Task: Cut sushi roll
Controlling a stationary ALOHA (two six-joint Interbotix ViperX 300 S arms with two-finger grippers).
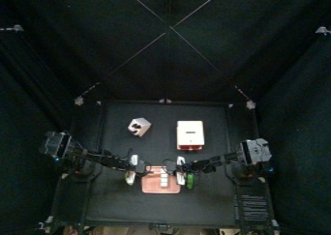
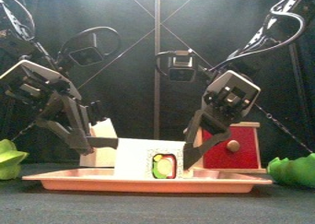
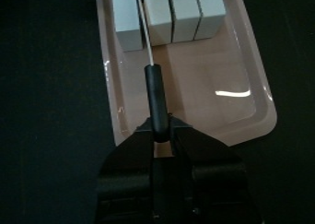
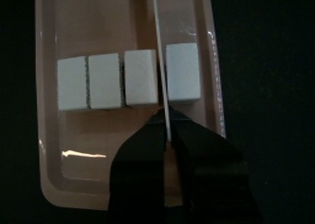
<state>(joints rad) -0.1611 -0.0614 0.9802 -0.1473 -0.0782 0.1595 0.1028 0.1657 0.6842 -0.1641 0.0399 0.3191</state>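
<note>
The sushi roll [image 2: 150, 159], white outside with a green and red core, lies on a pink tray [image 2: 74, 179]. In the left wrist view it is in several white pieces [image 3: 185, 14]. My left gripper [image 3: 157, 131] is shut on a black-handled knife [image 3: 153, 85], and its thin blade runs between two pieces at one end. My right gripper [image 4: 167, 126] is shut on the blade of the same knife, which sits in the gap between two pieces [image 4: 139, 77] at the same end. In the top view both grippers [image 1: 134, 166] [image 1: 185, 166] hang over the tray [image 1: 159, 184].
A red and white box [image 1: 191, 133] and a small white object [image 1: 137, 129] stand behind the tray. Green items lie at both tray ends [image 2: 10, 159] [image 2: 293, 169]. Black curtains surround the table.
</note>
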